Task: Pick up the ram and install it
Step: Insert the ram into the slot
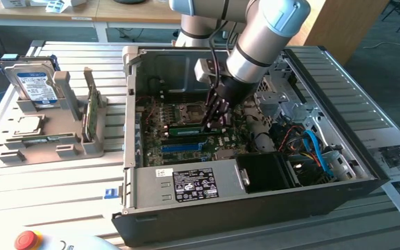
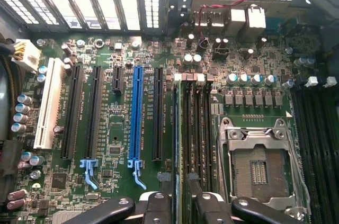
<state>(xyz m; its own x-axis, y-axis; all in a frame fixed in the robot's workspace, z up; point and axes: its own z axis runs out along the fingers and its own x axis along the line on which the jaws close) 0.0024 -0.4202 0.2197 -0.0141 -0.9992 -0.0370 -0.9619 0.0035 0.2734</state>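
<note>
The ram (image 2: 179, 128) stands edge-on in a black memory slot on the motherboard (image 2: 116, 139), beside the CPU socket (image 2: 259, 166). In the exterior view the ram (image 1: 186, 131) is a thin green strip lying along the board inside the open computer case (image 1: 134, 104). My gripper (image 2: 180, 205) is open and hangs right over one end of the stick, with one dark finger (image 2: 159, 203) on each side of it. Seen from outside, the gripper (image 1: 214, 122) reaches down into the case just above the board.
A blue slot strip (image 2: 137, 118) and black slots run parallel to the ram. Case walls, a power supply (image 1: 186, 185) and cables (image 1: 314, 148) crowd the arm. On the exterior view's left, a grey stand (image 1: 61, 146) holds a hard drive (image 1: 37, 86) and a green card (image 1: 92, 112).
</note>
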